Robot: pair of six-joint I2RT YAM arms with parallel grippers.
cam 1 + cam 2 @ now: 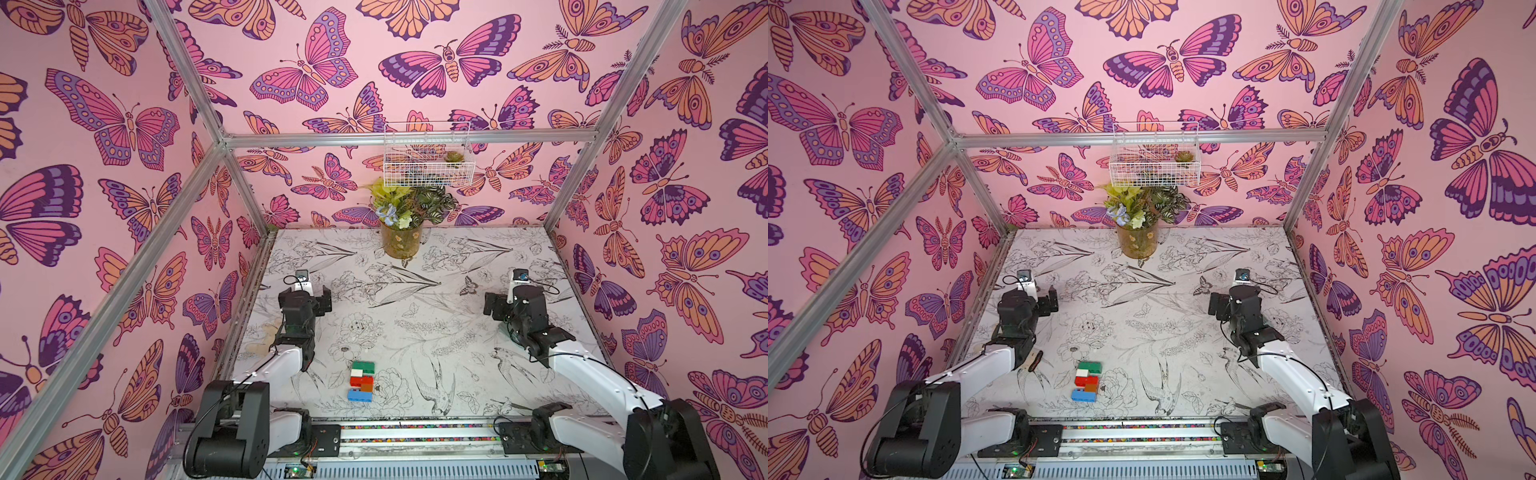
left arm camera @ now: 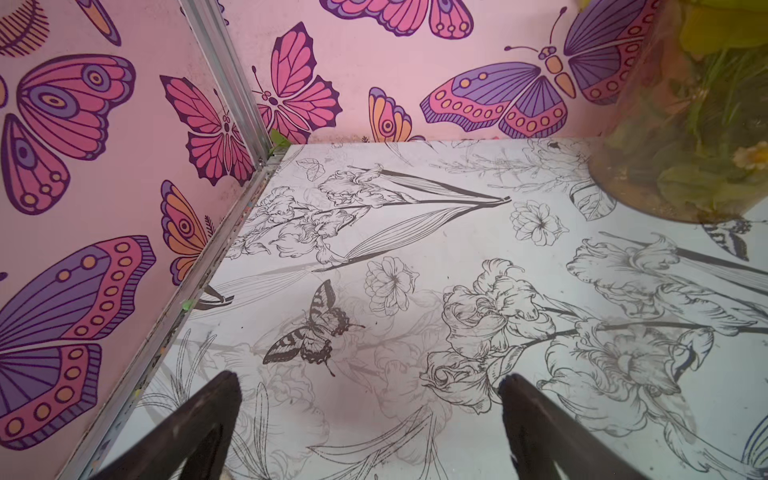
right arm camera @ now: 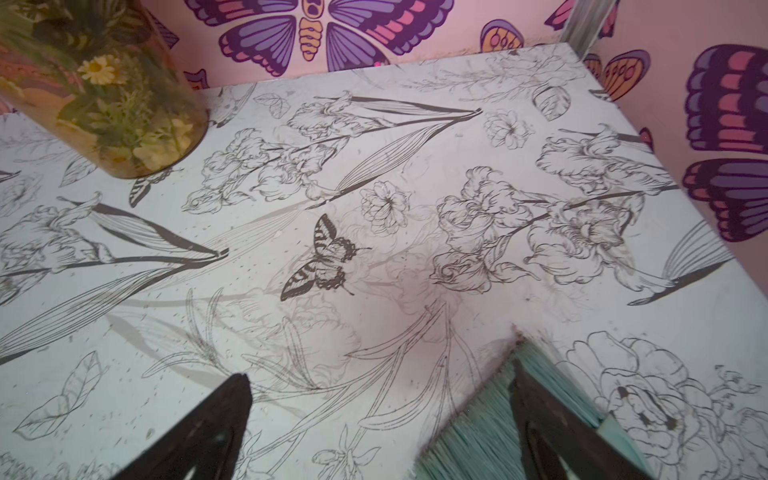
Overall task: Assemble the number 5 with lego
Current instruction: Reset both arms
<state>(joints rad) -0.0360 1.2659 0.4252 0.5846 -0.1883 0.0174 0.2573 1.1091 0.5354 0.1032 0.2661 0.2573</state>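
The left pincer (image 2: 369, 377) is spread wide with nothing between its fingers, and the right pincer (image 3: 380, 370) is spread just as wide and also carries nothing. A teal ribbed strip (image 3: 478, 432) lies on the worktop below the right pincer. Both hang over the printed worktop (image 1: 436, 316), well apart from each other and facing the back wall. Ahead of them and between them stands a glass vase of flowers (image 1: 401, 243), with a white wire basket (image 1: 428, 156) on the wall above it.

Behind both pincers, towards the arm bases, the number 5 (image 1: 360, 381) lies on the worktop in both top views. It is nearer the left arm's elbow than the right arm. Its long axis runs from near edge to back wall, leaning slightly. The green brick (image 1: 363, 367) is at the far end towards the vase, and the blue brick (image 1: 359, 395) is at the near end beside the front rail (image 1: 415, 432). White, red and orange pieces sit between them, and the bars lie crosswise.
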